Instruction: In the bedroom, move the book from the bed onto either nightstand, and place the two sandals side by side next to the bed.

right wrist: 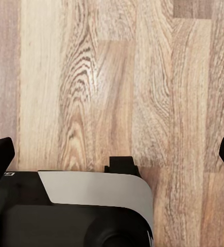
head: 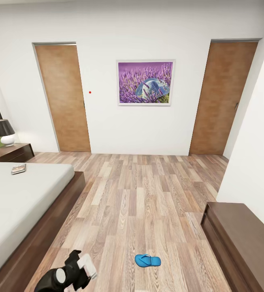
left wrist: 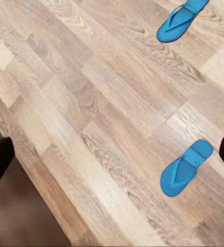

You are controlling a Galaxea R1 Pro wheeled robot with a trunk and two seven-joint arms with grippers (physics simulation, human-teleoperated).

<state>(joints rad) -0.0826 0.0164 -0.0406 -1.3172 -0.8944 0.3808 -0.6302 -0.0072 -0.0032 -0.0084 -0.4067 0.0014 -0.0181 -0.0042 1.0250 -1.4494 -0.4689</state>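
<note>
Blue flip-flops lie on the plank floor (head: 148, 202): 1 sandal (head: 147, 260) well apart from the bed (head: 18, 202), and in the left wrist view 2 sandals (left wrist: 185, 168) (left wrist: 179, 20) apart from each other. The book (head: 18, 168) rests near the mattress's far edge, close to the nightstand (head: 10, 152) holding a lamp (head: 4, 132). The left gripper (left wrist: 112, 154) stands wide and empty above the floor. The right gripper (right wrist: 112, 154) is wide too, over bare planks.
</note>
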